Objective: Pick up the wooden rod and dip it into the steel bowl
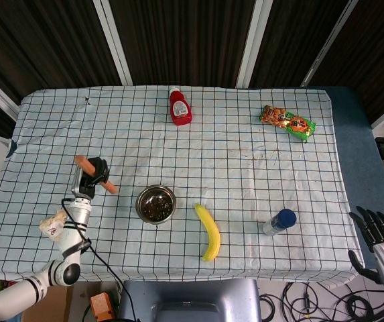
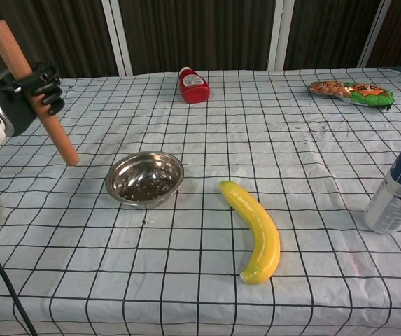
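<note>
The black left hand gripped the long brown wooden rod, tilted and clear of the cloth, left of the round steel bowl. The right hand hung off the near right edge, fingers apparently spread, holding nothing.

Your left hand wraps the middle of the wooden rod, so that stretch of the rod is hidden in both views, and the chest view cuts your left arm off at its left edge. Your right hand sits at the lower right corner of the head view, partly cut by the edge, and you cannot see it at all in the chest view. The blue-capped bottle runs off the right edge of the chest view. What lies inside the steel bowl is too small and dark for you to tell.
</note>
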